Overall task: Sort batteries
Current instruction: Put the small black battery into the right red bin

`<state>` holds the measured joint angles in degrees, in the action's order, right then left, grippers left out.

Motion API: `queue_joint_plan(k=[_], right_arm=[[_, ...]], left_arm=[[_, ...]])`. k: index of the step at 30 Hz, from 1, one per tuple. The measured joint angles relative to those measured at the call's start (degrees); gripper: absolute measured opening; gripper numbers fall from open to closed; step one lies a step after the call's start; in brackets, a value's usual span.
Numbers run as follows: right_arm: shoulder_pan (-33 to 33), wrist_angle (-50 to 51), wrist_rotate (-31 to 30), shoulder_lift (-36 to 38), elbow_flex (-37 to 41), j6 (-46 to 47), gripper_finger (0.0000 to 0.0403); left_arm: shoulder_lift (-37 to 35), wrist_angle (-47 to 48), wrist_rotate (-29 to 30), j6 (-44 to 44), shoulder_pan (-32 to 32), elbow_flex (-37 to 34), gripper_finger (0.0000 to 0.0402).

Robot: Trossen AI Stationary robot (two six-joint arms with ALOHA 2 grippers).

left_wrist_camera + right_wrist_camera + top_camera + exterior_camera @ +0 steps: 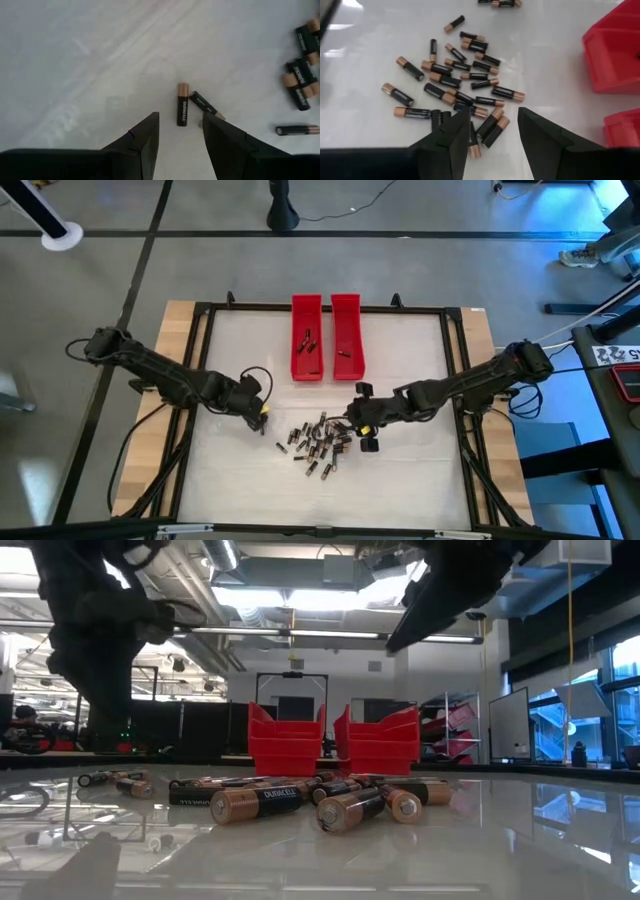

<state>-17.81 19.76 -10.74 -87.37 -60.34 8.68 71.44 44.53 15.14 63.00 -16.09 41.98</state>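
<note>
left gripper [262,412]: mine, low over the table's left half, just left of the pile. Jaws part open, nothing between them. Wrist view shows my two fingers [145,142] apart, with two batteries [182,104] on the table just ahead of the tips.
right gripper [362,423]: mine, at the pile's right edge. Jaws part open, holding nothing. Fingers [451,137] hang above the right edge of the pile.
batteries [320,442]: most lie loose in a scattered pile on the white table [400,360], centre front, between my two grippers. Mixed sizes, pointing every way, some touching.
sorted so far: a few batteries in the left tray [306,338], one at least in the right tray [346,336].
trays: two red, side by side at the table's far centre, well apart from the pile.
</note>
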Motion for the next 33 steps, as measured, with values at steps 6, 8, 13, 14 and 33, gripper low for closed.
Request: queue_joint_plan(k=[6, 8, 13, 14, 33], right_arm=[[-3.2, 0.2, -6.3, 0.0, 0.0, -0.2, 0.0168], [-3.7, 0.6, -6.7, 0.0, 0.0, -0.4, 0.0168], [-3.5, 1.6, -6.7, 0.0, 0.0, -0.6, 0.0168], [-3.5, 1.6, -6.8, 0.0, 0.0, -0.6, 0.0168], [-3.5, 1.5, -6.8, 0.0, 0.0, -0.6, 0.0168]], left_arm=[[2.3, -4.3, -3.5, -5.3, 2.3, 0.0, 0.014], [3.8, -4.2, -3.9, -6.7, 2.3, 0.0, 0.014], [6.6, -5.0, -4.1, -9.3, 2.3, 0.0, 0.014], [6.9, -5.5, -4.6, -9.5, 2.3, 0.0, 0.014], [12.4, -6.2, -5.1, -11.6, 2.2, 0.0, 0.014]])
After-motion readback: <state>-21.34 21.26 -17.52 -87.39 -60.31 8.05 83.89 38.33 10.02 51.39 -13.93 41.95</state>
